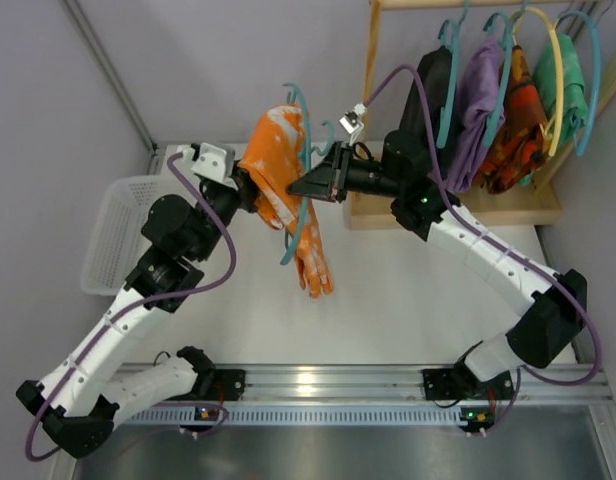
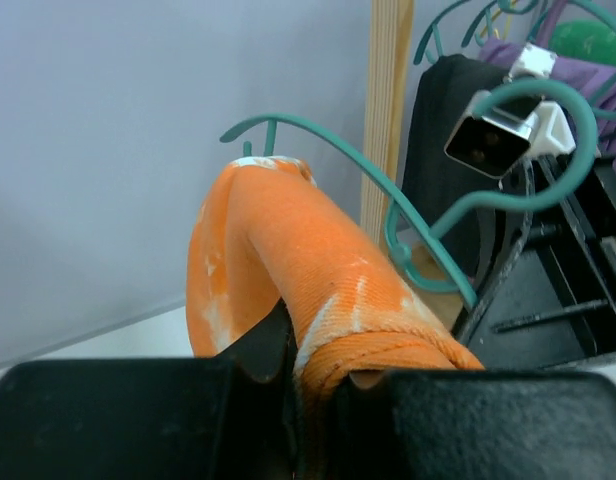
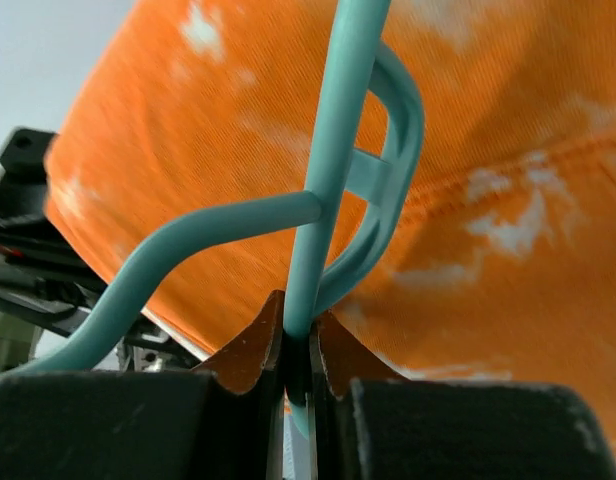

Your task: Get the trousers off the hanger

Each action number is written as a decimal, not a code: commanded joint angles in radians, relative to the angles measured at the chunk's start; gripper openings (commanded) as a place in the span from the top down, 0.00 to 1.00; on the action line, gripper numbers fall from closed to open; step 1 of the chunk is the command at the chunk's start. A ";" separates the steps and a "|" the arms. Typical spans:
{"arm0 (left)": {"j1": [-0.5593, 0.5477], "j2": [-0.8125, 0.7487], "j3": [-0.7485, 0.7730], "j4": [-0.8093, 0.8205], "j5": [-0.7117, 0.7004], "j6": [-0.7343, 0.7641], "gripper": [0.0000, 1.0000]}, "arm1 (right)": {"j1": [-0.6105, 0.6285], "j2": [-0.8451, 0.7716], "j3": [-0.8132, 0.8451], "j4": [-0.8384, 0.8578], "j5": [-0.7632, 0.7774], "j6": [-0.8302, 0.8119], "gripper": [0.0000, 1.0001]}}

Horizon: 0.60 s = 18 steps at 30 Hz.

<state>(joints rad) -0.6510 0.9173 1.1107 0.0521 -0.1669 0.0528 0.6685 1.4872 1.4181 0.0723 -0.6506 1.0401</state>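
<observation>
- One pair of orange trousers draped on one teal hanger;
- left gripper clamped on trousers; right gripper pinching hanger;
- four garments on rack; one basket.

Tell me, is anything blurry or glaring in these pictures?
Top view: bright glare on the metal rail. Left wrist view: the dark fingers are soft, the trousers sharper. Right wrist view: the weave shows crisply behind the hanger.

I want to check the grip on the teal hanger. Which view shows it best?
Right wrist: the right hand is shut on the teal hanger, seen close. Top external shows the hanger small, draped with the orange trousers. Left wrist shows only its upper curves.
</observation>
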 commanded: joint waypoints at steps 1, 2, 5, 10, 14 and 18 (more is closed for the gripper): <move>0.002 -0.009 0.159 0.157 -0.074 -0.077 1.00 | -0.026 -0.061 -0.030 0.055 -0.003 -0.100 1.00; 0.001 -0.002 0.200 0.155 -0.080 -0.070 1.00 | -0.027 -0.064 -0.036 0.044 -0.003 -0.113 1.00; 0.004 0.023 0.271 0.137 -0.115 -0.070 1.00 | -0.027 -0.070 -0.064 0.021 0.003 -0.138 1.00; 0.004 0.074 0.458 0.109 -0.112 -0.062 1.00 | -0.029 -0.070 -0.100 -0.035 0.034 -0.163 1.00; 0.005 0.103 0.567 0.095 -0.111 -0.062 1.00 | -0.037 -0.058 -0.126 -0.042 0.040 -0.155 1.00; 0.008 0.112 0.632 0.094 -0.121 -0.008 1.00 | -0.056 -0.053 -0.137 -0.052 0.049 -0.141 1.00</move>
<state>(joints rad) -0.6487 1.0740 1.6146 -0.1265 -0.2604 0.0364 0.6487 1.4334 1.2964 0.0662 -0.6483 0.9276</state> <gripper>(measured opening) 0.136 0.068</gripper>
